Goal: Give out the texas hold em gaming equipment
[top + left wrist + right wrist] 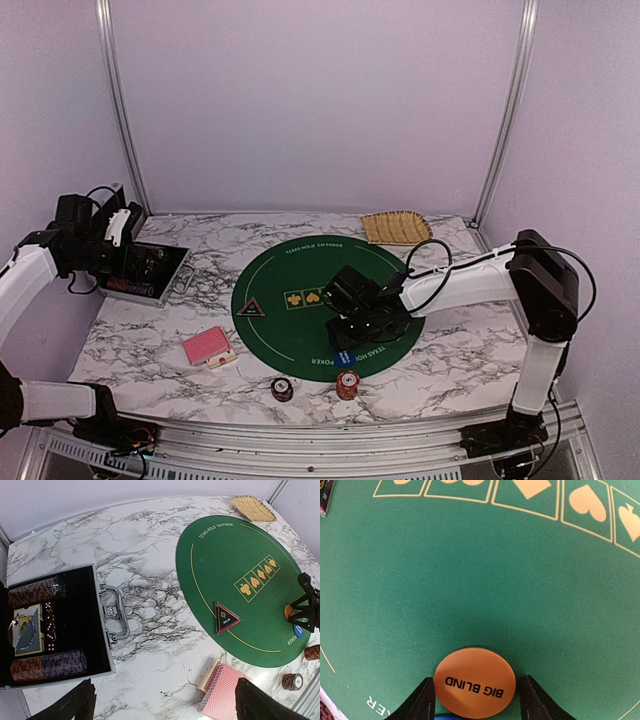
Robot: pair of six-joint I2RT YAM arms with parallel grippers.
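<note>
From the top camera, your right hand [352, 335] is hovering low over the large round green felt mat [290, 270], and your left hand [115, 228] is hanging above the open metal case [150, 272] (far left). In the left wrist view, that hand [165, 707] is standing wide open. In the right wrist view, your right hand [476, 690] is straddling the round orange "BIG BLIND" marker button [472, 677], which is lying flat on the mat. The fingers are parted and not clamping.

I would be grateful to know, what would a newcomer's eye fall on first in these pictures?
The round green felt mat lies at the middle of the marble table. At its near edge the right gripper straddles an orange BIG BLIND button. An open case of poker chips sits at the table's left.
</note>
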